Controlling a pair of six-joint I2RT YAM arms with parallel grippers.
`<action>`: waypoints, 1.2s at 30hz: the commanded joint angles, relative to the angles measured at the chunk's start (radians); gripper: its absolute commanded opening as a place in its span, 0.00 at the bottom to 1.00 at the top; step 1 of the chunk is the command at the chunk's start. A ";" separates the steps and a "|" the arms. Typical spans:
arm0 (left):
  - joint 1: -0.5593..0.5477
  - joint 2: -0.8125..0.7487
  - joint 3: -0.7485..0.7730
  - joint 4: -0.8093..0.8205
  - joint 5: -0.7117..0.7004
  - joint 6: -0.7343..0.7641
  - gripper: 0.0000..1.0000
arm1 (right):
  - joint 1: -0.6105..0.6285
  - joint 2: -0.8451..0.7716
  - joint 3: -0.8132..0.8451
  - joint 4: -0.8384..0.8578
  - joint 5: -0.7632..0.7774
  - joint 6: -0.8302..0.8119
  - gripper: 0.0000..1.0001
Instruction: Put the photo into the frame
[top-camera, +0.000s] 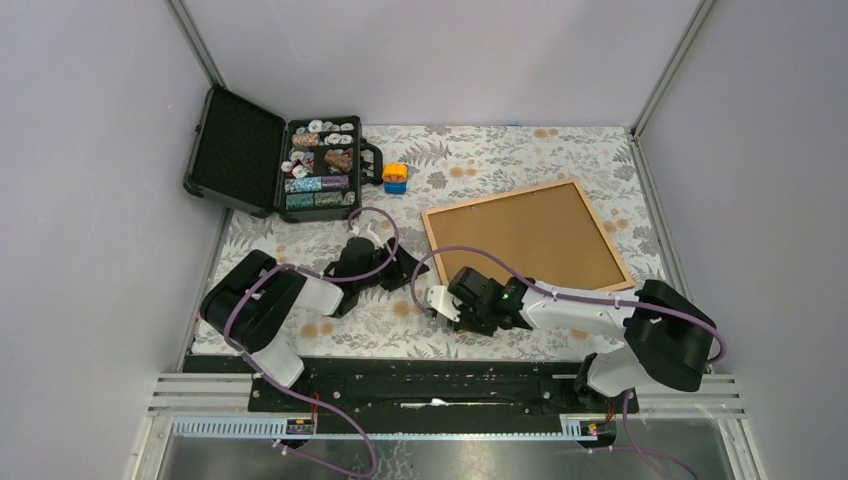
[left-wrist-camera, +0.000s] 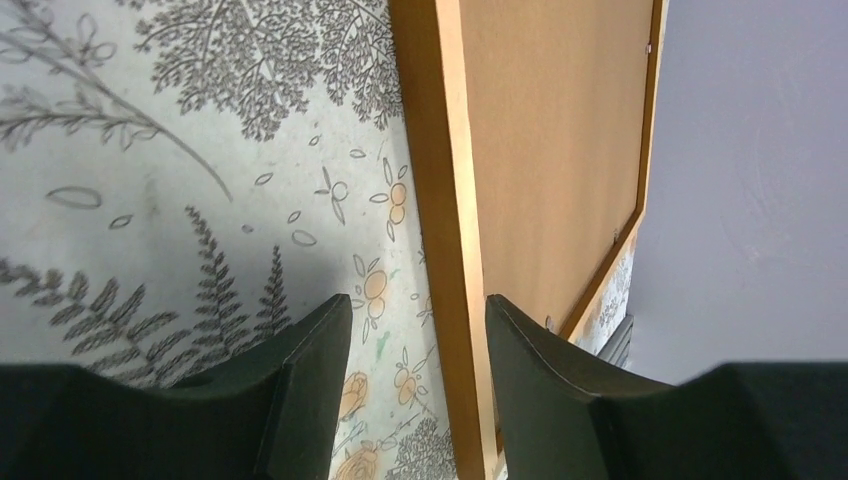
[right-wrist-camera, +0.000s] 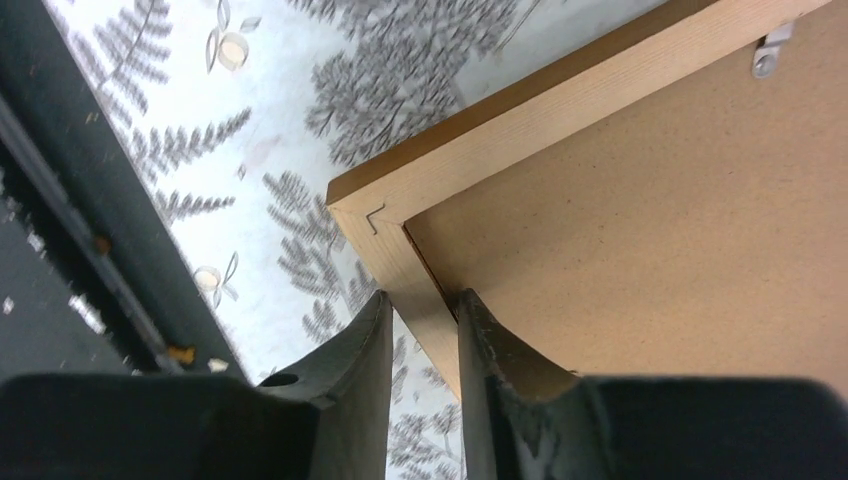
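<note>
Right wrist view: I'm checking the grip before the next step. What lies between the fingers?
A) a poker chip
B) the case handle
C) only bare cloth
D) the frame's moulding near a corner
D: the frame's light moulding, just past its mitred corner, runs between the right gripper's two fingers.

The top camera sits high at the near side, looking down over the whole table (top-camera: 480, 160). The 2 wrist cameras sit very close to the frame (left-wrist-camera: 440, 200): the left looks along its left rail, the right at its near-left corner. All 3 views share it.
</note>
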 joint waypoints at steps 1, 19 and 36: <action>0.008 -0.071 -0.061 0.140 -0.031 -0.021 0.57 | 0.002 0.046 -0.031 0.202 0.062 0.050 0.26; 0.008 -0.141 -0.124 0.114 -0.116 -0.063 0.69 | -0.048 0.228 0.267 0.168 0.330 0.542 0.71; -0.124 -0.206 -0.054 -0.057 -0.246 -0.006 0.81 | -0.149 -0.027 0.007 0.161 0.243 0.362 0.72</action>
